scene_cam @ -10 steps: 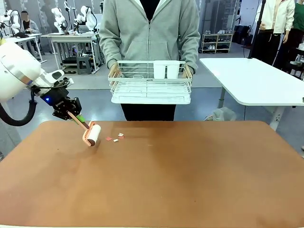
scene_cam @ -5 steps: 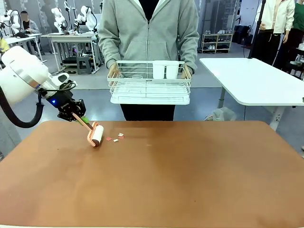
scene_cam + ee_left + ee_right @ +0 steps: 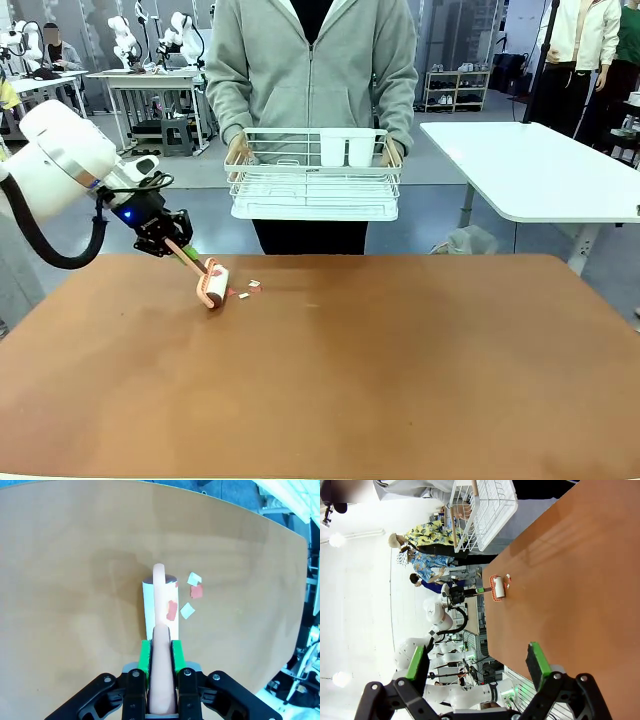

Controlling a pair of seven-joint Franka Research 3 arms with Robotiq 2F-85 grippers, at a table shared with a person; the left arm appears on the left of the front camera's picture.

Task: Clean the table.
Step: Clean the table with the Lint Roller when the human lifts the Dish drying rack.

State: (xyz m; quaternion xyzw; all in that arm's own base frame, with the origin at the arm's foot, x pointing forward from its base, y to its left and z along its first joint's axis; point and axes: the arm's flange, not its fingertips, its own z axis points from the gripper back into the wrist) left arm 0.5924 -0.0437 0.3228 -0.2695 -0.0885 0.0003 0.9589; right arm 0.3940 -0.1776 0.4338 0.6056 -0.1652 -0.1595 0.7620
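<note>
Clamping the roller handle (image 3: 162, 680), left claw (image 3: 161, 652) hangs above the table (image 3: 400, 380); right claw (image 3: 476, 655) gapes.

Smooth, matt, reddish-brown wood-look worktop (image 3: 400, 380). On it, a lint roller (image 3: 160, 605) with a white papery roll and a smooth peach plastic handle, beside small paper scraps (image 3: 192, 592). Matt black left end effector (image 3: 161, 652) with green rubbery pads. White coated-wire rack (image 3: 315, 190); soft grey cloth hoodie (image 3: 310, 70).

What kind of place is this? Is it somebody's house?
Probably a robot lab or workshop, not a house. A white robot arm holds a roller at the table, with a white table and shelves behind.
</note>
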